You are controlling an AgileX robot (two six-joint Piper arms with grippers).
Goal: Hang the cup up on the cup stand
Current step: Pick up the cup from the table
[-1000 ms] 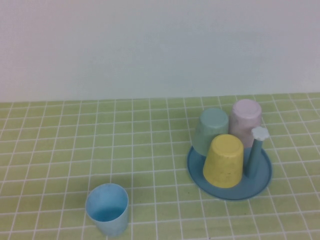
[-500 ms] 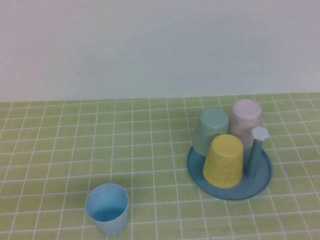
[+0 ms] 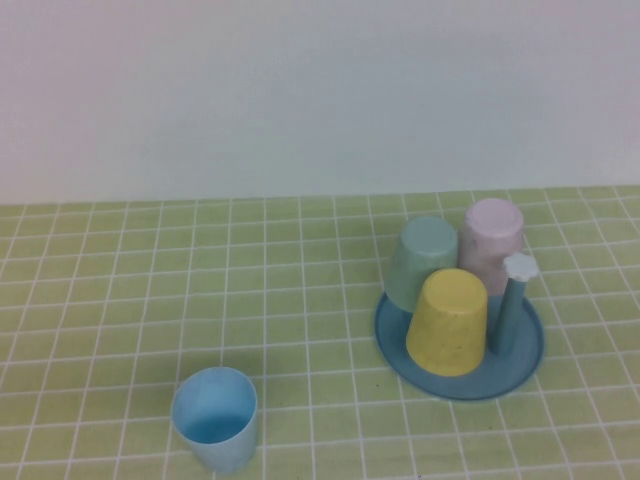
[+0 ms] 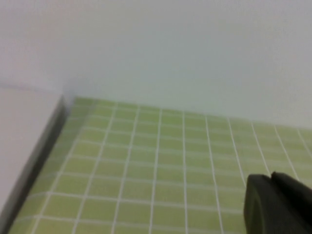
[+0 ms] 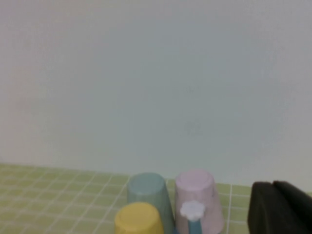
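Note:
The light sky-blue cup stands upright, mouth up, on the green tiled table near the front left in the high view. The cup stand, a round blue dish with a teal peg topped by a white flower knob, sits to the right. The knob also shows in the right wrist view. Neither arm shows in the high view. My left gripper is shut and empty over bare tiles. My right gripper is shut and empty, well short of the stand.
Three cups hang upside down on the stand: teal-green, pink and yellow. A white wall runs behind the table. The table's left edge shows in the left wrist view.

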